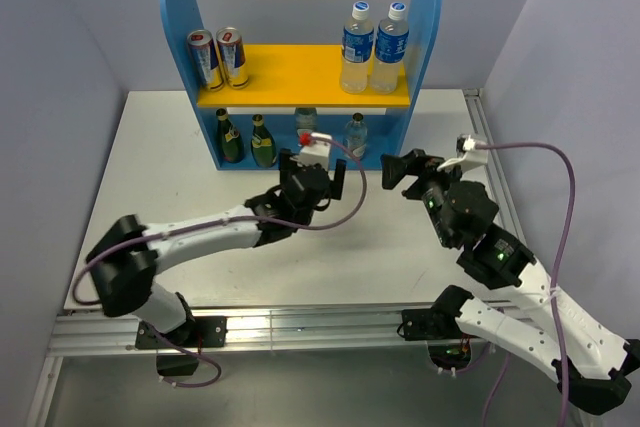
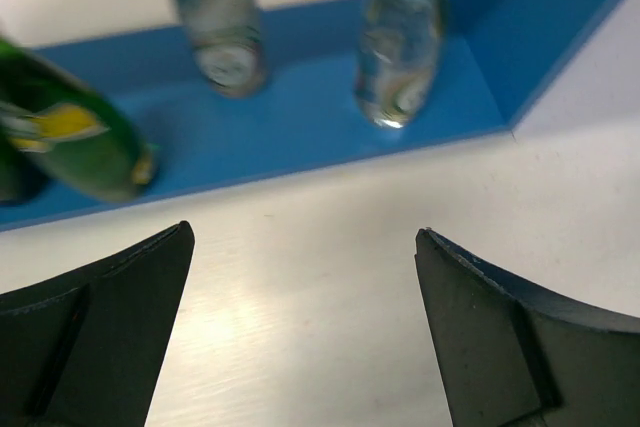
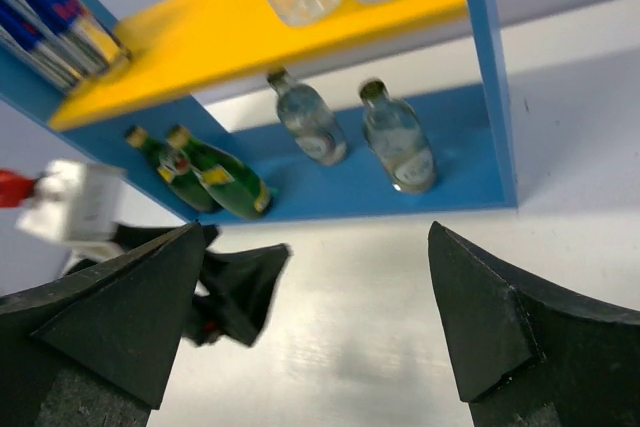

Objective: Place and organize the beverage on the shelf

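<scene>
The shelf (image 1: 300, 75) stands at the back of the table. Two clear plastic bottles with blue labels (image 1: 374, 47) stand on the right of its yellow board. On the blue lower level, two green bottles (image 1: 247, 139) stand at the left and two short clear bottles (image 1: 356, 135) (image 3: 310, 122) at the right. My left gripper (image 1: 318, 171) (image 2: 305, 232) is open and empty over bare table just in front of the lower level, facing the clear bottles (image 2: 400, 47). My right gripper (image 1: 402, 167) (image 3: 318, 229) is open and empty in front of the shelf's right end.
Two red-and-blue cans (image 1: 220, 57) stand at the left of the yellow board. The blue right side panel (image 1: 425, 27) rises just behind my right gripper. In the right wrist view the left gripper (image 3: 235, 287) shows low on the left, a short gap from mine.
</scene>
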